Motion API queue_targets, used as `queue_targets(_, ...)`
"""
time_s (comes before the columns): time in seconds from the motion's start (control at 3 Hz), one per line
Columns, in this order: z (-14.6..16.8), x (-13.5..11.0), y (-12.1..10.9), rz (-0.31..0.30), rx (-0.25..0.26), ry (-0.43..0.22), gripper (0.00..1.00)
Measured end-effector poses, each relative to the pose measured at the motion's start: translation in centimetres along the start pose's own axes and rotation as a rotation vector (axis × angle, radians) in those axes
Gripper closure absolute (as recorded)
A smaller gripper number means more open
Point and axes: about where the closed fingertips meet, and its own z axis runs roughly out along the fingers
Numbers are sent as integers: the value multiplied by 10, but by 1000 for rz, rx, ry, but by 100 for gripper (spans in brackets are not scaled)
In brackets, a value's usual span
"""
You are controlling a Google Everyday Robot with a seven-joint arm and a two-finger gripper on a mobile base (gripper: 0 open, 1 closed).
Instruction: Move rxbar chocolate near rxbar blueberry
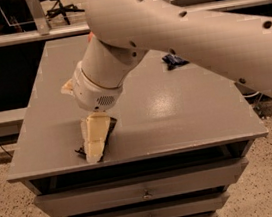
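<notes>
Two snack bars lie on the grey desk (177,115), well apart. The rxbar chocolate (111,126) sits in the lower left of the frame, near the desk's front edge. Only dark slivers of its black wrapper show on either side of the gripper (94,149). The cream-coloured gripper points down over this bar, right at it; whether it is open or closed, or touching the wrapper, I cannot tell. The rxbar blueberry (174,60) rests in the upper middle of the frame, partly hidden behind the white arm (174,24). Its lettering is too small to read. Drawers (147,195) with small metal pulls run below the desktop.
</notes>
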Motion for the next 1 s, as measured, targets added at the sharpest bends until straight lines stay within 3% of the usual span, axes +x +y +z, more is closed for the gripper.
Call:
queue_targets(0.33, 28, 1, -2, 43, -34, -9, 0)
queue_targets(1.0, 33, 33, 0, 83, -32, 29, 0)
